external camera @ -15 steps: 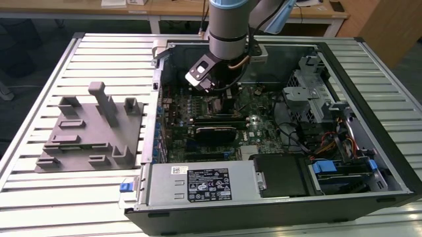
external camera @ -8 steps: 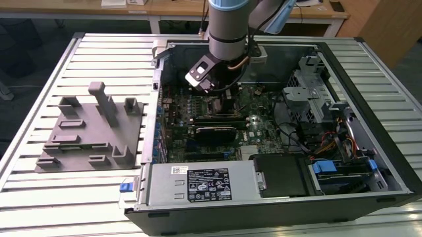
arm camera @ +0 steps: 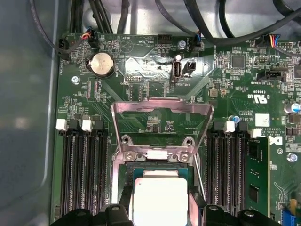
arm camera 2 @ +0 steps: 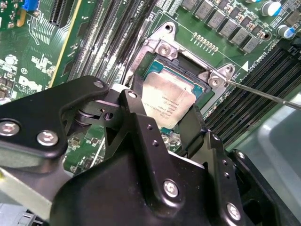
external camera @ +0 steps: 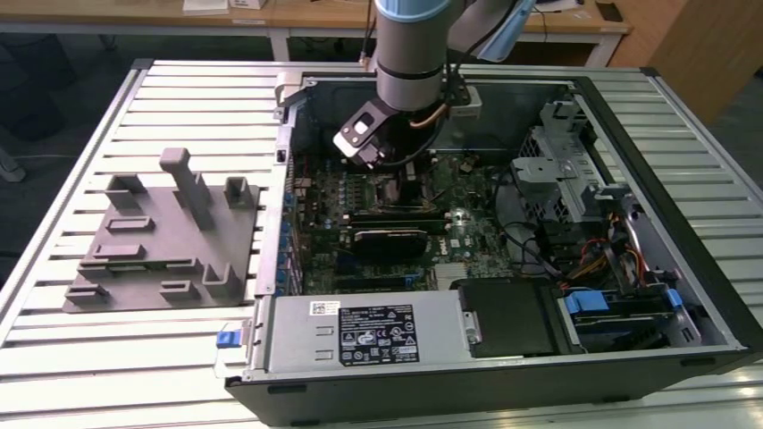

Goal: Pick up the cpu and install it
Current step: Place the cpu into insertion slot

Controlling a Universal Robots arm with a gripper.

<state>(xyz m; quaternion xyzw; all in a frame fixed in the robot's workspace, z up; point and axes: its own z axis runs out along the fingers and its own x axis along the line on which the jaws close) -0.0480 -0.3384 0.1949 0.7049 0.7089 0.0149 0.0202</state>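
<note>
Inside the open computer case [external camera: 477,398] on the bench [external camera: 71,357], memory slots [arm camera: 84,174] flank the socket [arm camera 2: 183,69], whose metal cover [arm camera: 162,106] is flipped up. The arm [external camera: 412,45] points steeply down, and the claw [arm camera 2: 164,115] is closed on the cpu in the socket.

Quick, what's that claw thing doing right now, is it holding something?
Gripper: jaws closed on the cpu, one on either side.

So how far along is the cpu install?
Done: the cpu is in the socket, the gripper still holding it. In hand: it is at the open socket; whether it is seated, I cannot tell. Left: the load plate stands raised.
</note>
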